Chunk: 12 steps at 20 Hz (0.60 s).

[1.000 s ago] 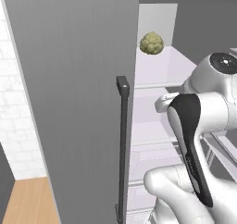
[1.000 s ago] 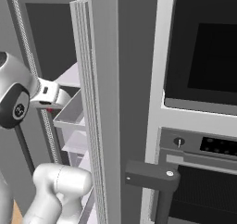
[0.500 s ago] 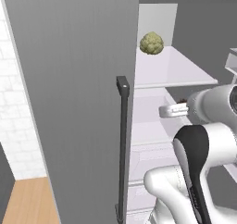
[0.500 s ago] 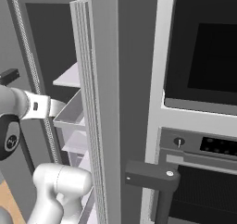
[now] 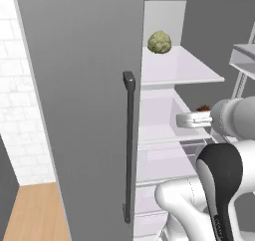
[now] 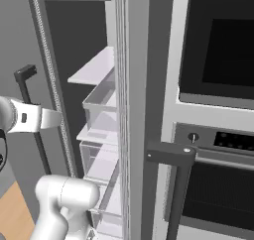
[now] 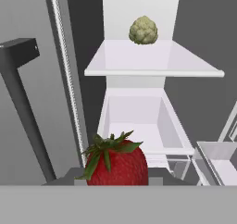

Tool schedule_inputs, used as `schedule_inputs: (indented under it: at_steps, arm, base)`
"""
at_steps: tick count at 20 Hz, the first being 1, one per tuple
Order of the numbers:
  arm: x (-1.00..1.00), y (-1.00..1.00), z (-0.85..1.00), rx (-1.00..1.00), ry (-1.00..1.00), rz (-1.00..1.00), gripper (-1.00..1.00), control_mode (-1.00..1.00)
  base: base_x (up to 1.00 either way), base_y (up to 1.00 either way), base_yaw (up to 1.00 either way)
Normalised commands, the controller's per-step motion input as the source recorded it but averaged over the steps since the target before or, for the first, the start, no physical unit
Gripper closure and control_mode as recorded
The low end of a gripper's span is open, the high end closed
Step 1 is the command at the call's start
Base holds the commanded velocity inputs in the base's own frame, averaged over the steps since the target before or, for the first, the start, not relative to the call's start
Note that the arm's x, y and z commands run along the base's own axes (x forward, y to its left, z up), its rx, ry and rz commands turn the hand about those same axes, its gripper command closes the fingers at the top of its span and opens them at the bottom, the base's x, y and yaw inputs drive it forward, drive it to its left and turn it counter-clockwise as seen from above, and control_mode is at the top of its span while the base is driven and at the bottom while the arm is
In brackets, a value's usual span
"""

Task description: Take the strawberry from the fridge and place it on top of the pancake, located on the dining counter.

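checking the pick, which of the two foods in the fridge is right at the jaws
The strawberry, red with green leaves, sits right at the bottom of the hand view. The pale-green cauliflower lies far back on the top shelf.

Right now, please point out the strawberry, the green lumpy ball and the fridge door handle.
strawberry point(image 7: 118, 165), hand view, on its red body.
green lumpy ball point(image 5: 159, 42), left base view, on its middle.
fridge door handle point(image 5: 130, 150), left base view, on the bar's middle.
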Motion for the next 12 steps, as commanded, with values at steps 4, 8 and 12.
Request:
schedule_inputs:
  at_steps: [4, 8, 12]
  arm:
    - [0.00, 0.00, 0.00, 0.00, 0.00, 0.00, 1.00, 1.00]
    - [0.00, 0.00, 0.00, 0.00, 0.00, 0.00, 1.00, 1.00]
    - [0.00, 0.00, 0.00, 0.00, 0.00, 0.00, 1.00, 1.00]
  base:
    - [-1.00, 0.33, 0.00]
    - [-1.00, 0.23, -0.06]
    - [-1.00, 0.04, -0.19]
